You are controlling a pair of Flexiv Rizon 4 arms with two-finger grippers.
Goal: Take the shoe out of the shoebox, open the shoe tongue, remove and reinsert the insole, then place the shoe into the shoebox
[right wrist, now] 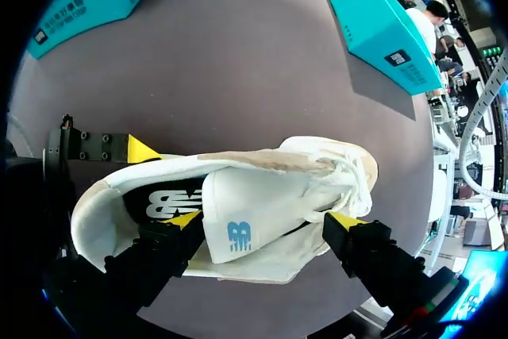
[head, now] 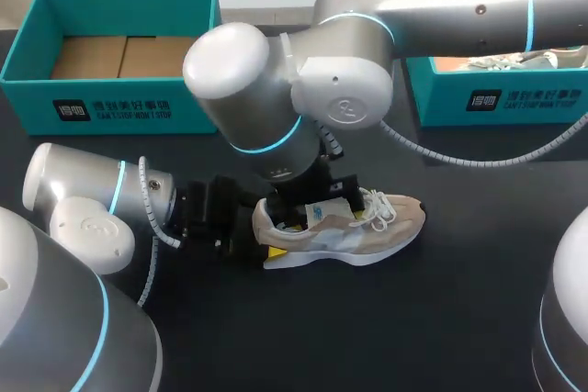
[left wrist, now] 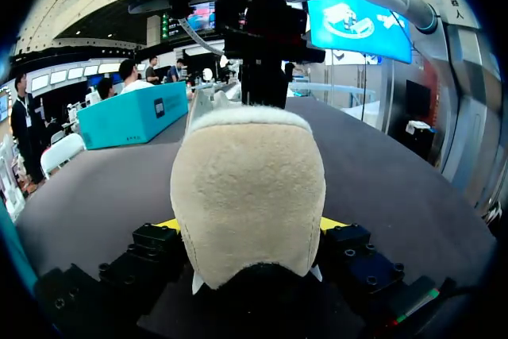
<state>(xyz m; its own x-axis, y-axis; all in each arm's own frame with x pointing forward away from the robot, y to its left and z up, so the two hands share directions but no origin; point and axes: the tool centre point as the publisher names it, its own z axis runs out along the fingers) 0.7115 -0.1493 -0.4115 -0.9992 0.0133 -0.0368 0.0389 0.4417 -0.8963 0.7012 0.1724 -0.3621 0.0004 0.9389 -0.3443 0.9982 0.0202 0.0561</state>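
Note:
A beige and white shoe [head: 354, 231] lies on the dark table [head: 441, 319], toe to the right. My left gripper [head: 250, 240] comes in low from the left and is shut on the heel [left wrist: 250, 196], a yellow fingertip [left wrist: 168, 224] on each side. My right gripper [head: 322, 201] hangs over the shoe's mouth and stands open [right wrist: 266, 220]. The white tongue [right wrist: 246, 224] sits between its fingers; one fingertip [right wrist: 186, 218] is inside the shoe, the other outside. The dark insole [right wrist: 163, 204] shows inside, near the heel.
A teal shoebox [head: 119, 107] with brown cardboard in it stands at the back left. A second teal box [head: 501, 98] at the back right holds another pale shoe [head: 514, 61]. My right arm spans the table's middle above the shoe.

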